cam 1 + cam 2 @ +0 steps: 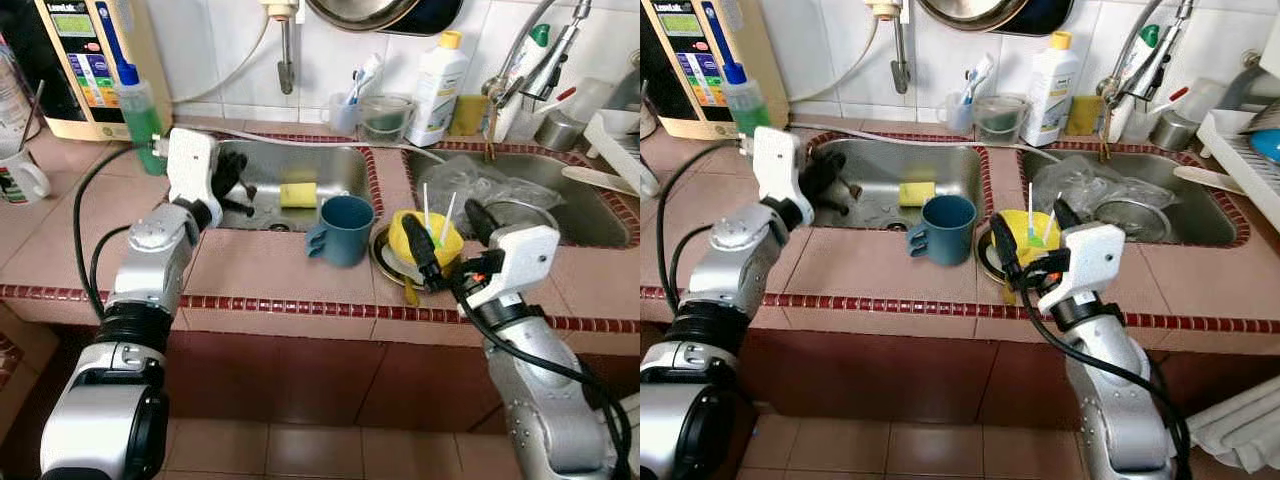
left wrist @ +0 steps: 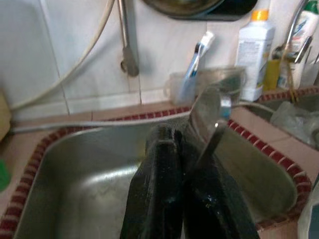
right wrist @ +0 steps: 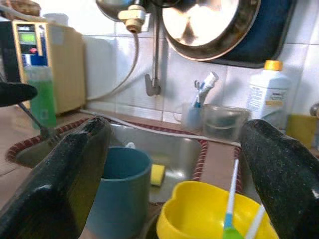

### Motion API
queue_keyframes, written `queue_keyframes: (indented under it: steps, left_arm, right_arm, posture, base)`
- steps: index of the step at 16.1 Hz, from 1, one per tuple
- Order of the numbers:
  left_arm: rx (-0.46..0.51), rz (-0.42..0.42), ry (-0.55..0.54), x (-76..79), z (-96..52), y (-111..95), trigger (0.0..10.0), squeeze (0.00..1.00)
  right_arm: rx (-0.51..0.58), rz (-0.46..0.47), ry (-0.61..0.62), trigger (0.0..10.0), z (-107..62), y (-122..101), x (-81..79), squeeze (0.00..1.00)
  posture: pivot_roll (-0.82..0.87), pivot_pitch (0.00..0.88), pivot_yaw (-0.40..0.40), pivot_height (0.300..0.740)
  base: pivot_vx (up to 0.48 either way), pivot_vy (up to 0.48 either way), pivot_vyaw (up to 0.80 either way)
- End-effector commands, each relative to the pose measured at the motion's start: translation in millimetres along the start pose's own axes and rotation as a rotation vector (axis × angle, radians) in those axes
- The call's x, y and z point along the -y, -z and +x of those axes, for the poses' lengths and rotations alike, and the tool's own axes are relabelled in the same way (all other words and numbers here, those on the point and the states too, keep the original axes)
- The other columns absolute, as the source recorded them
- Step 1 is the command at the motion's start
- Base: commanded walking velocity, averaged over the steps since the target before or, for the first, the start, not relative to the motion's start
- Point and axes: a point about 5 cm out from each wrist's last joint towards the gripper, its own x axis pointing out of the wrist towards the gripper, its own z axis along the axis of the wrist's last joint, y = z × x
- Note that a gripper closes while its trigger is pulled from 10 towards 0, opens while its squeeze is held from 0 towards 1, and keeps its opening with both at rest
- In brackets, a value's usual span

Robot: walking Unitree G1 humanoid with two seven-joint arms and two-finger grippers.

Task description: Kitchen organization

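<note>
Left wrist view: the left gripper [image 2: 187, 149], jaws clamped on a metal spoon [image 2: 209, 117], hangs over the left sink basin [image 1: 330, 165]. By the worktop's [image 1: 250, 265] front edge, the right gripper's [image 3: 174, 164] jaws stand apart above a yellow bowl [image 1: 425, 235], beside a blue mug [image 1: 340, 230].

- The left arm reaches forward, and its left gripper [image 1: 232, 185] has its fingers [image 2: 164, 199] pressed together around a thin metal handle.
- The right gripper [image 1: 452, 245] has its fingers [image 3: 75, 174] spread wide apart, arm bent forward.
</note>
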Motion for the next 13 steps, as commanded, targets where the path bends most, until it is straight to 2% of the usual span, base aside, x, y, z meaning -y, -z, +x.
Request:
queue_keyframes:
  steps: [1, 4, 13]
  left_arm:
    - [-0.005, -0.012, -0.018, -3.6, -0.1, -1.4, 10.0, 0.00]
    - [-0.003, -0.020, -0.023, -5.5, 1.2, -3.8, 10.0, 0.00]
    - [0.012, -0.024, 0.007, 0.4, 7.7, -9.1, 10.0, 0.00]
  right_arm:
    - [0.019, -0.008, -0.005, 10.0, 1.2, -7.8, 0.2, 0.00]
    - [0.056, -0.008, -0.027, 10.0, 7.0, -21.7, -2.3, 0.00]
    - [0.071, -0.016, -0.028, 10.0, 9.5, -29.3, 1.5, 0.00]
  posture:
    - [-0.05, 0.000, -0.005, 0.740]
    - [-0.06, 0.000, -0.007, 0.740]
    - [-0.07, 0.000, -0.003, 0.740]
  base:
    - [0.000, 0.000, 0.00]
    - [0.084, 0.000, 0.00]
    - [0.309, 0.000, 0.00]
